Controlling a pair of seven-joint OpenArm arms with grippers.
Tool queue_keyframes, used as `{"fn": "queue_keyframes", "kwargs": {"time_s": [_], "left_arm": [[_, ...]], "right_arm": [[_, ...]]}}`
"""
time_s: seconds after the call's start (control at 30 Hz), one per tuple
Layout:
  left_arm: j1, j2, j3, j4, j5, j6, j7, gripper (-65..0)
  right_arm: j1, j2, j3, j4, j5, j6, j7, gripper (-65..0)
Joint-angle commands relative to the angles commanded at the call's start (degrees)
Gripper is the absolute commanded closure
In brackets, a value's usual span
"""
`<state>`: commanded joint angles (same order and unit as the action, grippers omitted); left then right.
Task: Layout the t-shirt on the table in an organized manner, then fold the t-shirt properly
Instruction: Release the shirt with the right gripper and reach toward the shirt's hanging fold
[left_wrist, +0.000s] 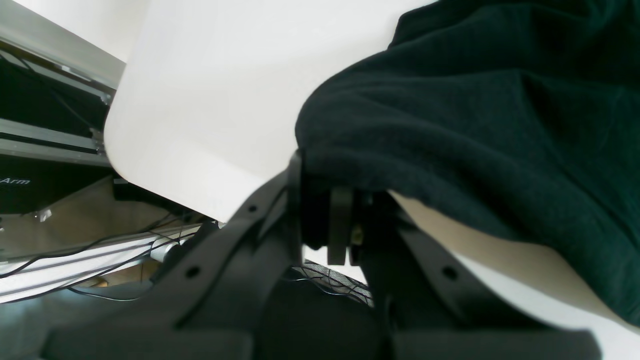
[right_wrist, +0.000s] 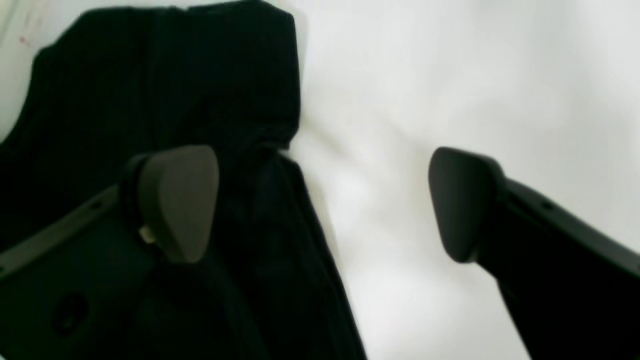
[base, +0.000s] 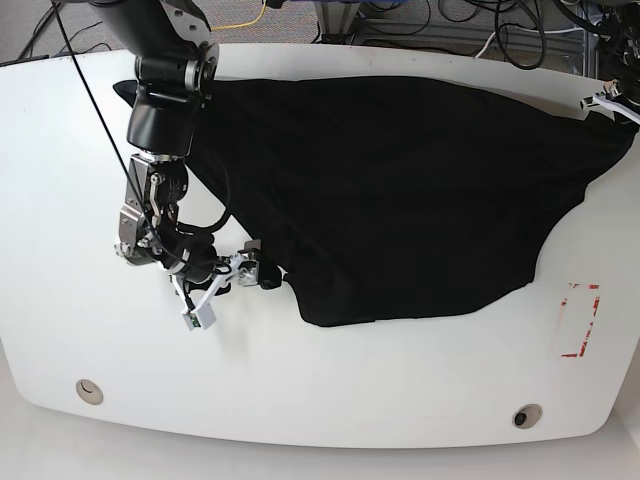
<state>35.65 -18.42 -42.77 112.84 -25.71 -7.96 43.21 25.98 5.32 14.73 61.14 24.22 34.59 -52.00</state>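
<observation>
Left wrist view: your left gripper (left_wrist: 340, 220) pinches a fold of the t-shirt (left_wrist: 475, 125) just above its pads. Right wrist view: your right gripper (right_wrist: 320, 205) is spread — cloth under one finger (right_wrist: 177, 200), bare table (right_wrist: 450, 75) under the other. Base view: the t-shirt lies spread — its near edge just beside your right gripper.

Base view looks straight down from overhead; both wrist views sit close, sharing the black cloth t-shirt (base: 400, 190) and smooth white worktop (base: 330, 380).

Your left gripper (base: 612, 100) is mostly cut off at the base view's right edge (only its tip shows). The right wrist view's t-shirt (right_wrist: 165, 90) is blurred, its print unseen.
</observation>
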Motion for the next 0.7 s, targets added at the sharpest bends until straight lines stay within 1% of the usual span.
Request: {"fn": "queue_keyframes", "kwargs": {"time_s": [0.1,0.27,0.37,0.7], "left_arm": [[0.00,0.00,0.00,0.00,0.00,0.00,0.00,0.0],[0.00,0.00,0.09,0.00,0.00,0.00,0.00,0.0],[0.00,0.00,0.09,0.00,-0.09,0.00,0.00,0.0],[0.00,0.00,0.18,0.00,-0.09,0.00,0.00,0.0]], "right_arm": [[0.44,-0.09,-1.67,-2.64,0.09,0.09,0.00,-65.0],[0.09,-1.76,-4.84,-4.13,0.09,0.09,0.00,-65.0],[-0.44,-2.81,-5.63,-4.31,0.09,0.09,0.00,-65.0],[-1.58,-5.80,-5.63,-4.22,0.09,0.09,0.00,-65.0]]}}
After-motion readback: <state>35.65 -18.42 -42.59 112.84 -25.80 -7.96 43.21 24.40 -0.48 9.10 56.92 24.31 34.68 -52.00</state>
